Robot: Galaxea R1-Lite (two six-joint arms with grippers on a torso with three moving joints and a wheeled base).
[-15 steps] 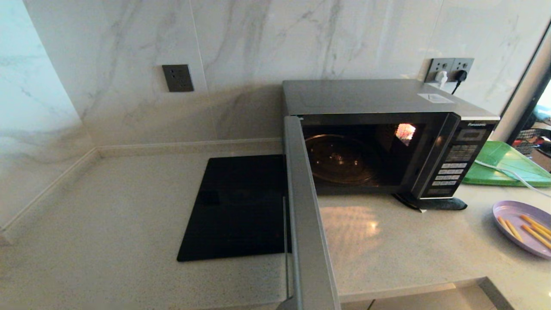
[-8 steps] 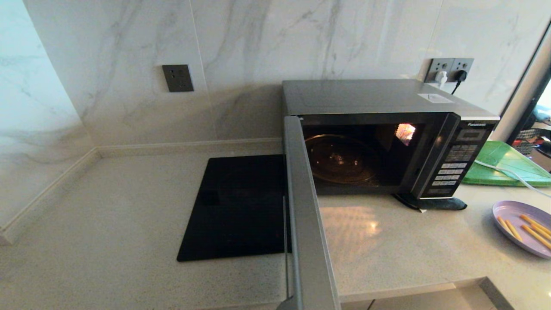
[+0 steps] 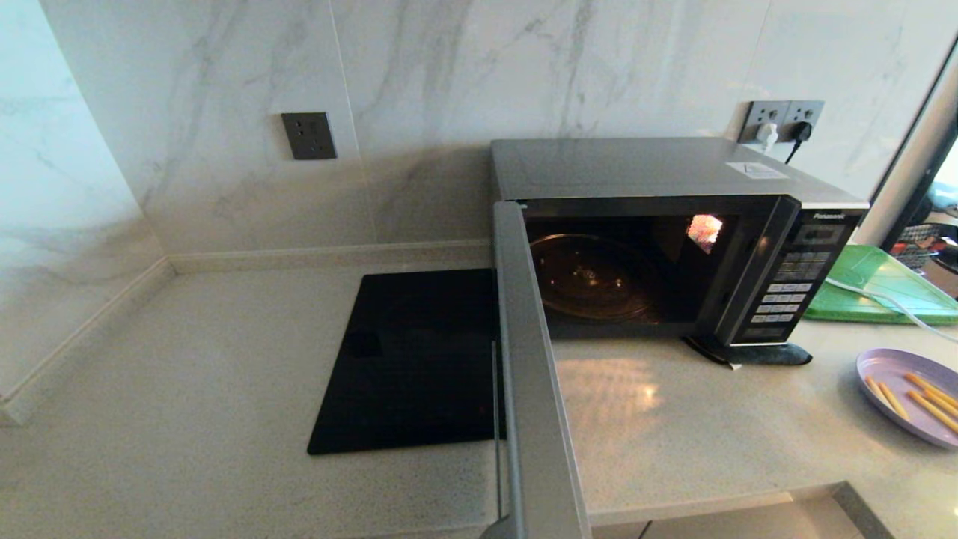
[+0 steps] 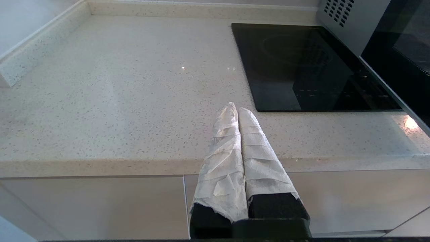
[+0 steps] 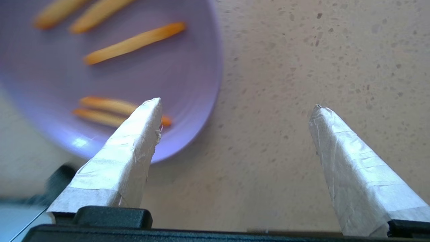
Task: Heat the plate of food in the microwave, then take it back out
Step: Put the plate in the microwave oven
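The microwave [image 3: 673, 239] stands on the counter [image 3: 224, 359] with its door [image 3: 531, 374] swung wide and its inside lit, the glass turntable [image 3: 591, 277] bare. The plate of food [image 3: 909, 395] sits on the counter to the microwave's right, and the right gripper [image 5: 235, 107] hovers over its rim, fingers spread wide, holding nothing. The left gripper [image 4: 234, 108] waits at the counter's front edge near the cooktop [image 4: 302, 67], fingers pressed together, empty.

Silver-and-black microwave [image 3: 673, 224] with dark interior lit orange. Lilac-purple plate [image 3: 891, 367] bearing orange-tan sticks [image 3: 924, 397]. Glossy black cooktop [image 3: 412, 359]. Green board [image 3: 876, 288]. Beige speckled countertop [image 3: 187, 389]. White marble wall [image 3: 449, 75] veined grey. White-wrapped fingers [image 5: 131, 148].
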